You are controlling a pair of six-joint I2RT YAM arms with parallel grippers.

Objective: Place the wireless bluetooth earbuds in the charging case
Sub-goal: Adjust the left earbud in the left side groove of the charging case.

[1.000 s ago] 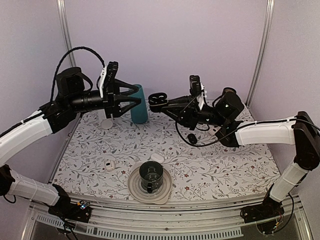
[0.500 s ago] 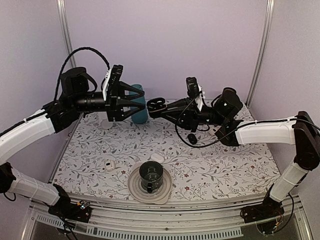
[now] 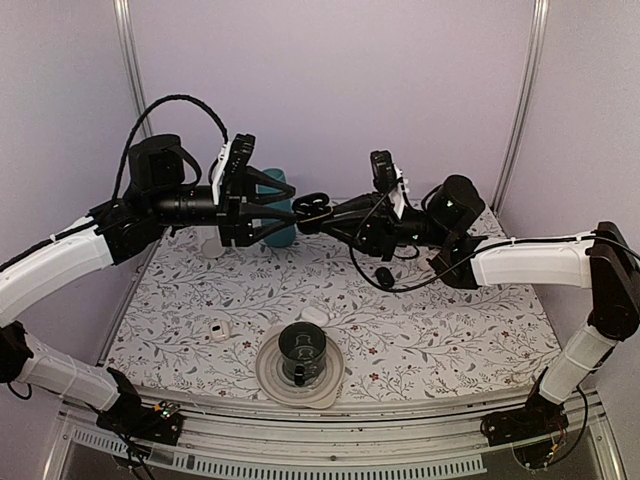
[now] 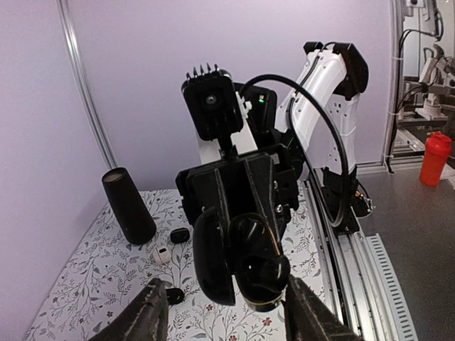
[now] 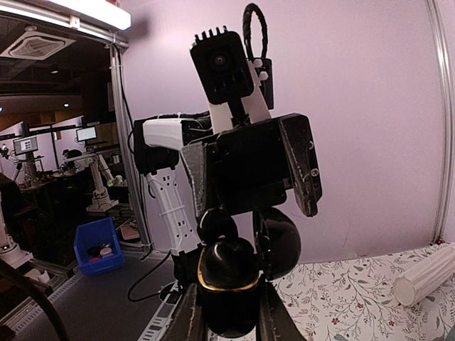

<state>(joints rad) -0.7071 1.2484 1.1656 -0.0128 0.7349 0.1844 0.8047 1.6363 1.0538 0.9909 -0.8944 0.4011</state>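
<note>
The left gripper [image 3: 289, 208] has swung across in front of the teal tumbler [image 3: 280, 180], and its tips now sit just beside the charging case [image 3: 313, 206]. The case has barely moved. It hangs open in the air above the counter [image 3: 450, 330], lid hinged back, pinched by the narrow jaws of the right gripper [image 5: 227, 317].

The left jaws stand about half spread. The left wrist view shows nothing between them, only the case straight ahead.

The case's wells look empty. The earbuds [image 4: 180, 235] seem to be the tiny black pieces on the counter below and beyond the case, though that is hard to confirm at this size.

By my reading, the left arm has closed on the case empty-handed, so nothing is ready to seat yet.
</note>
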